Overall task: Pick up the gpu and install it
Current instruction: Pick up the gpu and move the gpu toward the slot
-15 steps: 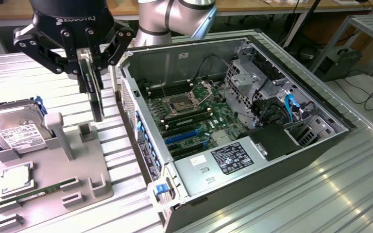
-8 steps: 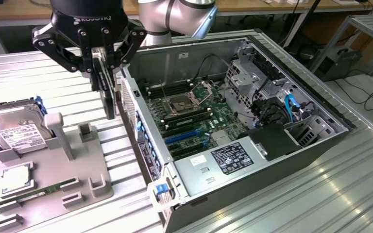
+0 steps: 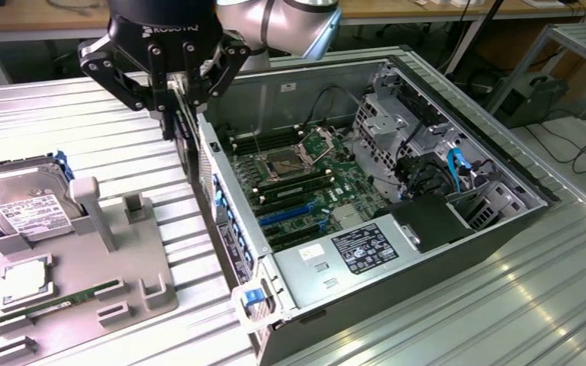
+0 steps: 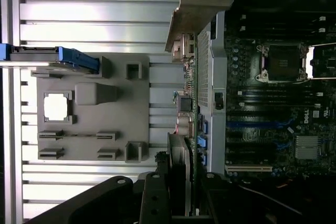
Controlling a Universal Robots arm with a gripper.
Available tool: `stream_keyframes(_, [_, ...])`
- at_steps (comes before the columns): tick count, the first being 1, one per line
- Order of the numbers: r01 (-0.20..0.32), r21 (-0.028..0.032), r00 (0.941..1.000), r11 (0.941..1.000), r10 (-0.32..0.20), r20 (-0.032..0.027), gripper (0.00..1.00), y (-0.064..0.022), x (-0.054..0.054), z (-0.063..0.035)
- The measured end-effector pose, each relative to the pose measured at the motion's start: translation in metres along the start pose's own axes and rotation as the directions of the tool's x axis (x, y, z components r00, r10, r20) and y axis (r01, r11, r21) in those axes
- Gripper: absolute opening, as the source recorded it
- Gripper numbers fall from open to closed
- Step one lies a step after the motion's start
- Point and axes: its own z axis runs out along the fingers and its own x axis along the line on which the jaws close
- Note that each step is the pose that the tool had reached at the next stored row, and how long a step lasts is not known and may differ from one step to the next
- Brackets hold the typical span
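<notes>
Exterior view: the pincer [image 3: 183,107] is clamping the gpu [image 3: 184,131] between its fingers, and the card is hanging on edge straight below the fingertips, over one wall of the open computer case [image 3: 395,320]. Below the pincer to one side, the motherboard [image 3: 293,183] is lying inside the case. On the other side, outside the case, the grey holder [image 3: 120,297] is carrying the hard drive [image 3: 18,202] and the memory stick [image 3: 64,299]. In the wrist view the gpu [image 4: 181,166] is showing edge-on between the fingers [image 4: 155,203].
</notes>
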Motion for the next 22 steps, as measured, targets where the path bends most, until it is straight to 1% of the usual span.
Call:
stream_keyframes(4, [0.000, 0.0000, 1.0000, 1.0000, 0.000, -0.0001, 0.27, -0.0001, -0.007, 0.0004])
stream_keyframes(5, [0.000, 0.0000, 1.0000, 1.0000, 0.000, -0.0001, 0.27, -0.0002, -0.011, 0.0006])
stream_keyframes(9, [0.000, 0.0000, 1.0000, 1.0000, 0.000, 0.0000, 0.27, -0.0004, -0.020, 0.0012])
stream_keyframes(22, [0.000, 0.0000, 1.0000, 1.0000, 0.000, 0.0000, 0.27, -0.0008, -0.045, 0.0032])
